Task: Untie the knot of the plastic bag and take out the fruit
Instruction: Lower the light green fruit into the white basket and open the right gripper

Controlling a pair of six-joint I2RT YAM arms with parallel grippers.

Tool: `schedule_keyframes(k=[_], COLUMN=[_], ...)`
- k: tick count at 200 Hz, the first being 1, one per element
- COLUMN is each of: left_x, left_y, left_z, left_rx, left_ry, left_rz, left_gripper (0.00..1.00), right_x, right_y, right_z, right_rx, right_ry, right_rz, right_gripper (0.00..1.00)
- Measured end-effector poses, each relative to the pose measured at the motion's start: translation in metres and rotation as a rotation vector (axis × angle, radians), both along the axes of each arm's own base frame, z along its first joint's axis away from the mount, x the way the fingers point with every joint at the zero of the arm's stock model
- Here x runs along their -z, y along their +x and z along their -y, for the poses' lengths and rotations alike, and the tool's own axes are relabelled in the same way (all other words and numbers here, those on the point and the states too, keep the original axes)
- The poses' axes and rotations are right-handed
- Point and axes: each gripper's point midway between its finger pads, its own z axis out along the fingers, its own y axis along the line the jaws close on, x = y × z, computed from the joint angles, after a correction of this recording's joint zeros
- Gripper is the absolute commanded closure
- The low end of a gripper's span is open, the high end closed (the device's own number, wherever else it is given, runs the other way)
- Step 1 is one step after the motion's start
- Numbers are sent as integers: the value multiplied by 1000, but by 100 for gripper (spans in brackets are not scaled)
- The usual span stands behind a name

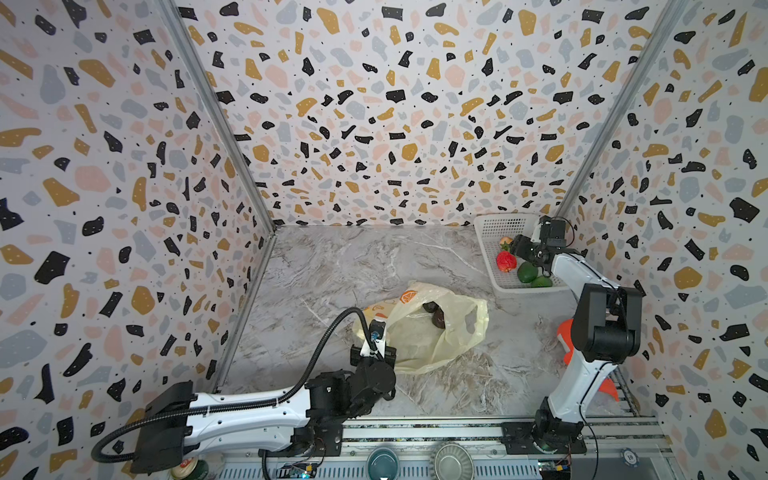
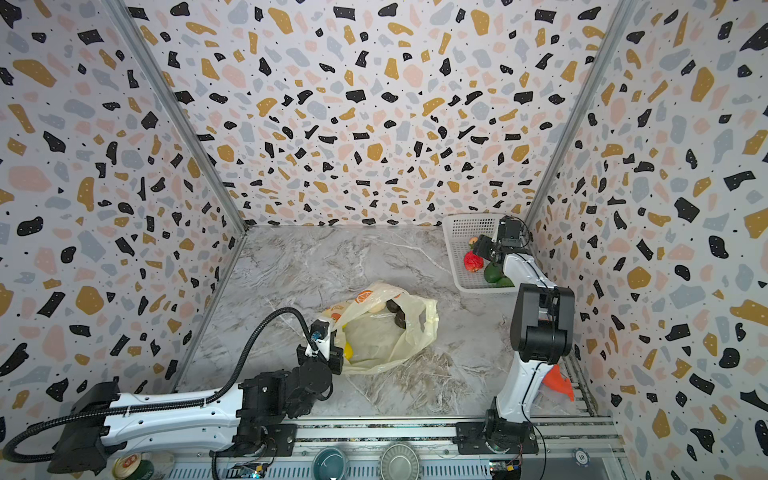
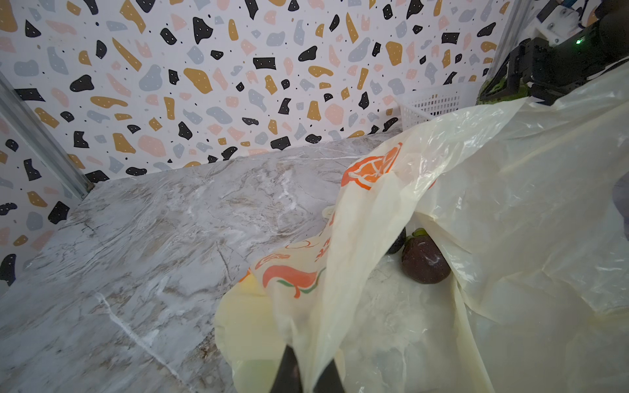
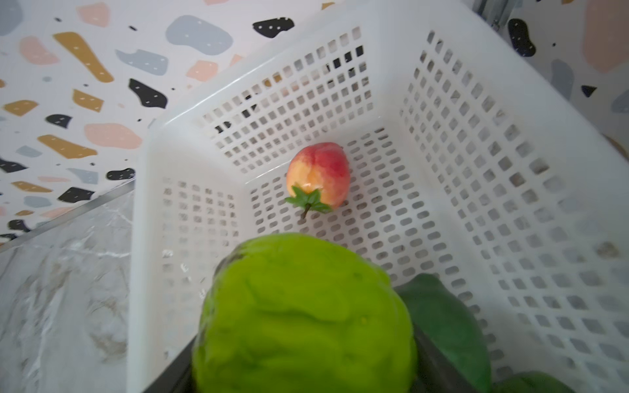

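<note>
The pale-yellow plastic bag lies crumpled mid-table with its mouth open; no knot shows. My left gripper is shut on the bag's near edge, lifting the film. Inside lies a dark purple fruit, and a yellow one sits by the gripper. Over the white basket, my right gripper is shut on a bright green bumpy fruit.
The basket holds a peach, a red fruit and dark green fruit. An orange object lies behind the right arm. Bowls sit on the front rail. Patterned walls close three sides.
</note>
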Motion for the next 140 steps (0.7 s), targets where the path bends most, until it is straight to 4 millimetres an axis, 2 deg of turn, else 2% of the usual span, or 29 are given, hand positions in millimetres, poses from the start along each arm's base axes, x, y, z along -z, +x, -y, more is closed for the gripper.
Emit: schedule_keyframes(k=[25, 41, 100, 140], left_x=[0, 0, 0, 1], left_y=[0, 0, 0, 0], left_z=[0, 0, 0, 0], left_rx=[0, 0, 0, 0], left_ry=[0, 0, 1, 3], left_rz=[0, 0, 0, -1], left_gripper=[100, 100, 100, 100], right_x=[5, 6, 5, -16], right_y=[15, 17, 16, 6], right_z=[15, 20, 24, 18], right_rx=[35, 51, 67, 45], right_ry=[-36, -54, -69, -52], right_rz=[-1, -3, -7, 21], right_gripper=[12, 5, 4, 4])
